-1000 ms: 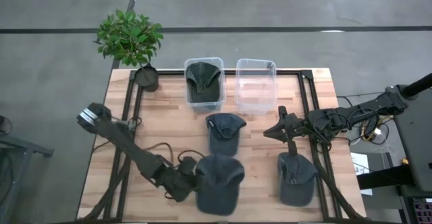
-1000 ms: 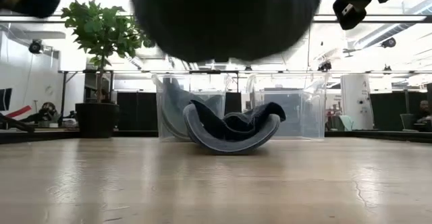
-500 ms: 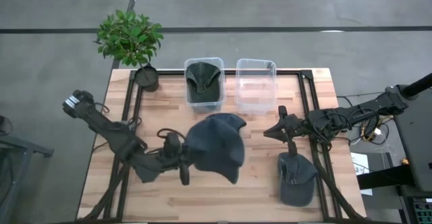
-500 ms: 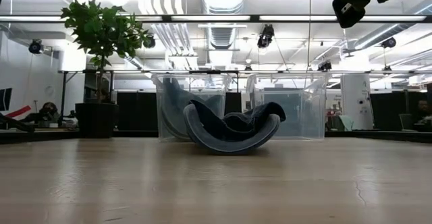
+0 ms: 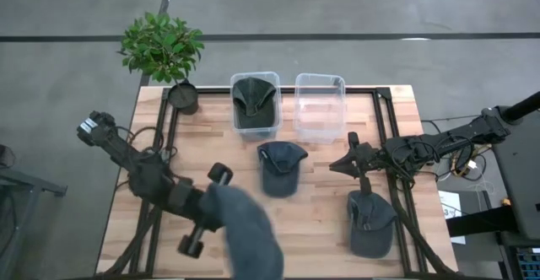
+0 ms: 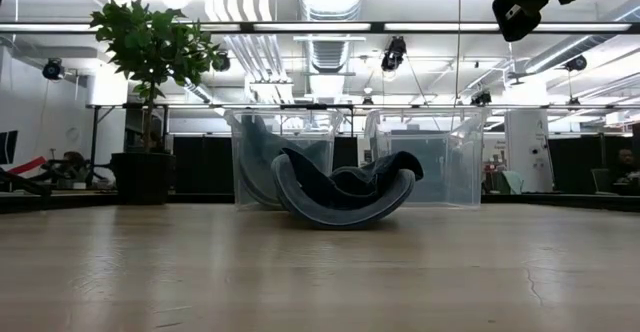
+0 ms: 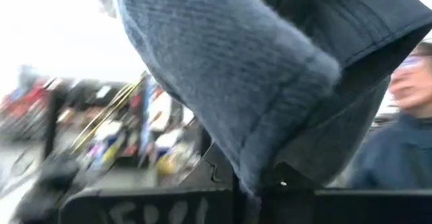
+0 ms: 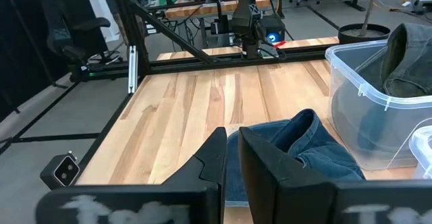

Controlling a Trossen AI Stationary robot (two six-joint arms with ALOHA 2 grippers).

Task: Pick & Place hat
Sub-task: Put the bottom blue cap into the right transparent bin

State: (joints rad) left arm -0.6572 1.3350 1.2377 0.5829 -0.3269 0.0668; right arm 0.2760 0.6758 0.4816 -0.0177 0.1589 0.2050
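My left gripper (image 5: 221, 208) is raised high over the table's near left part and is shut on a grey-blue hat (image 5: 249, 239), which shows blurred. Another dark hat (image 5: 281, 167) lies at the table's middle, its curved underside on the wood (image 6: 345, 187). A third hat (image 5: 371, 221) lies near the right front edge. One more hat (image 5: 256, 103) sits inside the left clear bin (image 5: 234, 82). My right gripper (image 5: 336, 164) hovers right of the middle hat, pointing toward the table's left, shut with nothing in it (image 8: 234, 158). My left gripper pinches a thin bit of the hat (image 7: 251, 173) between its two fingers. The fingers slant upward. The hat is lifted clear of the table and bulges out past the fingers toward the near edge (image 5: 253, 250).
An empty clear bin (image 5: 297, 82) stands right of the filled one at the far edge. A potted plant (image 5: 162, 45) with its dark pot (image 5: 183, 97) is at the far left corner. A person (image 7: 412, 123) shows in the room beyond. Bare wood lies at the near middle (image 5: 321, 229).
My left gripper has risen steeply from the near edge with the hat and has rolled its wrist and tipped upward. The hat is now lifted clear and turned about, and it has left the low view's top.
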